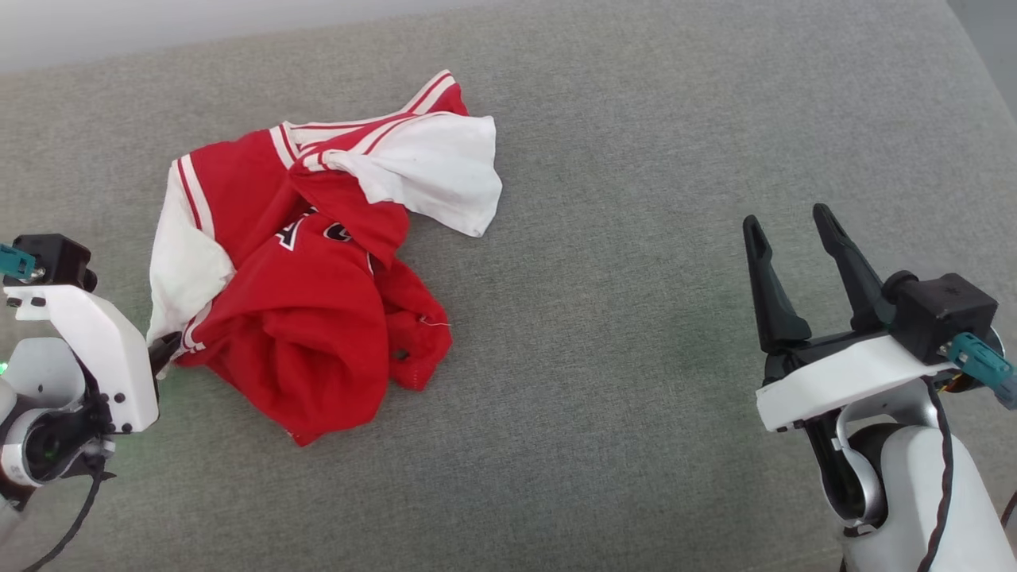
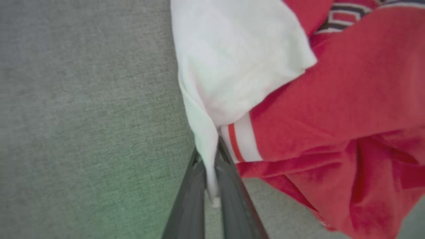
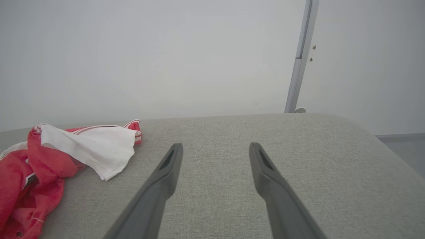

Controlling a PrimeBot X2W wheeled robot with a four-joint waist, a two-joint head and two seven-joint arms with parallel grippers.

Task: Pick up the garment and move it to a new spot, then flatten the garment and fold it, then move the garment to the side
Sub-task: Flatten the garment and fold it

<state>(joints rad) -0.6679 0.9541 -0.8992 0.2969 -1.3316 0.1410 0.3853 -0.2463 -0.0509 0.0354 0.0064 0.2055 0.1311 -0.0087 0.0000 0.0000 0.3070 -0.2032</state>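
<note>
Left wrist view, lower centre, shows you the left gripper (image 2: 208, 158) clamped on the white edge of the garment (image 2: 332, 93); head view, lower right, shows the right gripper (image 1: 786, 218) wide, empty.

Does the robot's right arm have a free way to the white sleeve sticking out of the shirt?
Probably yes. The right gripper is open, and only bare grey cushion lies between it and the white sleeve of the garment.

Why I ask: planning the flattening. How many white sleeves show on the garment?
2. One sleeve lies at the garment's left edge, pinched in the left tool; the other sleeve drapes off its upper right. Folds may hide more white cloth.
</note>
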